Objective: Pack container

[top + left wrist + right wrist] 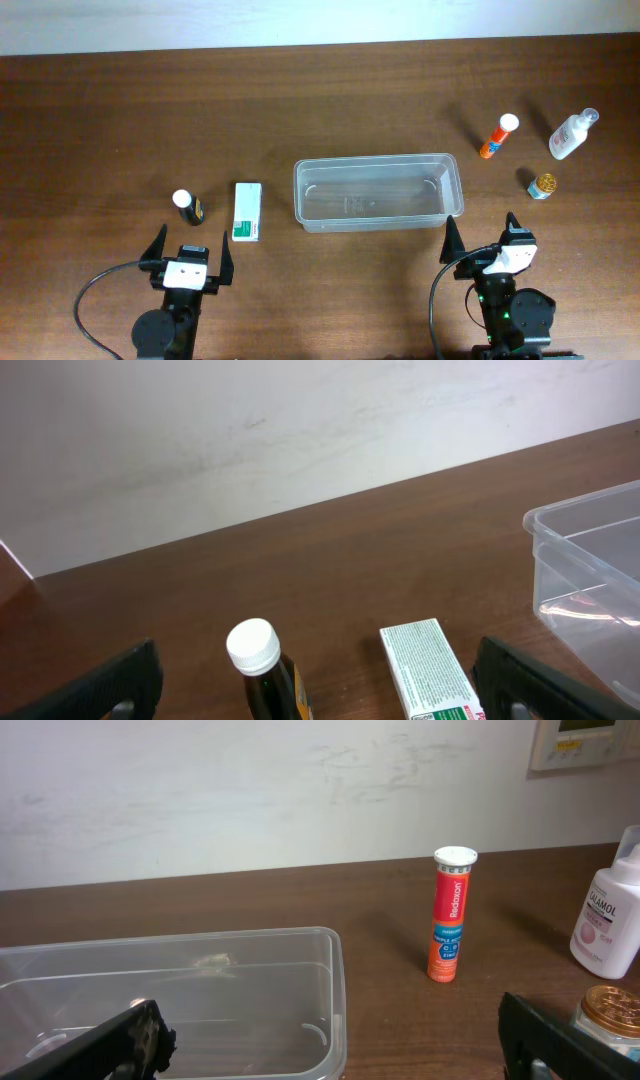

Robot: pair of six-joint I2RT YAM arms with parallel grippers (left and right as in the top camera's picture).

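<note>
The container point(375, 159) is a clear plastic tub lying empty at the table's middle; its rim also shows in the left wrist view point(585, 520) and the right wrist view point(200, 942). My left gripper point(191, 250) stands open near the front edge, just in front of a dark bottle point(187, 207) with a white cap and a white-and-green box point(248, 211). In its own view the gripper point(315, 695) frames the bottle point(262, 670) and box point(430, 670). My right gripper point(480, 240) is open at the container's near right corner, holding nothing point(340, 1055).
To the right of the container stand an orange tube point(498, 137), a white spray bottle point(573, 134) and a small gold-lidded jar point(543, 186). They show too in the right wrist view: tube point(450, 915), spray bottle point(605, 915), jar point(612, 1010).
</note>
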